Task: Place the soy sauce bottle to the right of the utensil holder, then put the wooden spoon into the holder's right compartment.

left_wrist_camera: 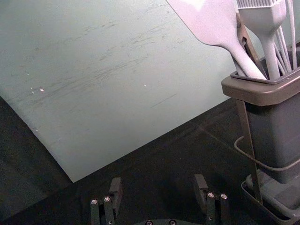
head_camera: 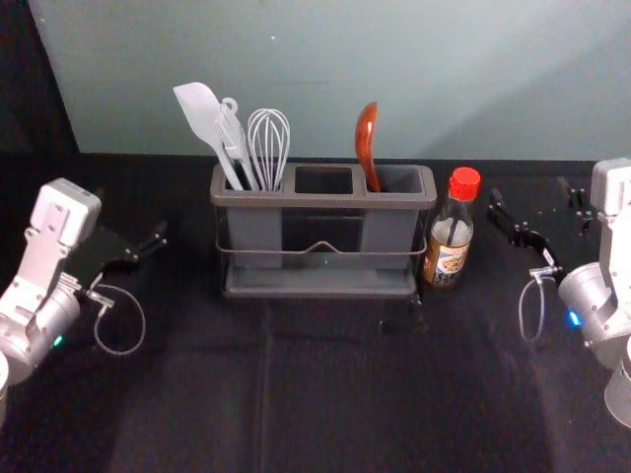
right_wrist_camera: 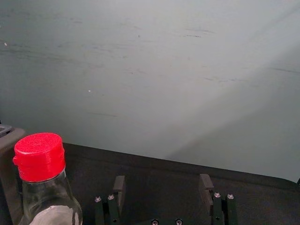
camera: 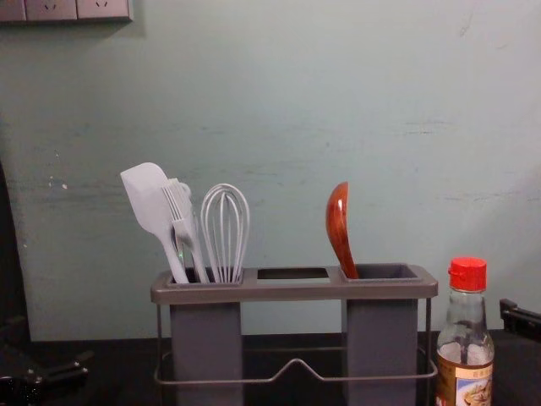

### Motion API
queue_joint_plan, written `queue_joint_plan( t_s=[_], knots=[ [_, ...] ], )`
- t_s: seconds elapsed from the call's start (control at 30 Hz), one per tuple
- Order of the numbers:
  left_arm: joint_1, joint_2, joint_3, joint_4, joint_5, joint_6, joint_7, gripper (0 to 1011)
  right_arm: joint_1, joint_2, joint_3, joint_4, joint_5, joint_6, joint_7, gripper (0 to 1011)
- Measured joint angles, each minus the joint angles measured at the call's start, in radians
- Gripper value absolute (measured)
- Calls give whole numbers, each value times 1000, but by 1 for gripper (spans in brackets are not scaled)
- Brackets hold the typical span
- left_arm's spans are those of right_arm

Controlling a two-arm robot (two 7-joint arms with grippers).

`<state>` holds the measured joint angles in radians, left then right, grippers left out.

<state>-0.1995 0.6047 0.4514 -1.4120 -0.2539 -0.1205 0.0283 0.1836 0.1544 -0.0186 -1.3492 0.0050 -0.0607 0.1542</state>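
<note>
Standing upright, the utensil holder [head_camera: 325,200] separated the left gripper [head_camera: 132,214] and right gripper [head_camera: 529,191], both spread wide. The soy sauce bottle [head_camera: 450,241] stood just beside the holder's right end; the wooden spoon [head_camera: 366,143] leaned in its right compartment.

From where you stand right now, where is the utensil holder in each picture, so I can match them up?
Head view: the utensil holder is just above the middle.
Left wrist view: its near end, with the pale spatula standing in it.
Right wrist view: just an end, beside the soy sauce bottle.
Chest view: lower middle.
Shared landmark: the grey-green wall behind.
</note>
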Motion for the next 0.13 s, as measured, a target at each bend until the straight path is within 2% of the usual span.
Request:
queue_joint_plan(
  t_s=[0.13],
  knots=[
    [0, 0, 0, 0, 0, 0, 0, 1005, 0, 0, 0, 0, 0, 0, 0, 1003]
  ],
)
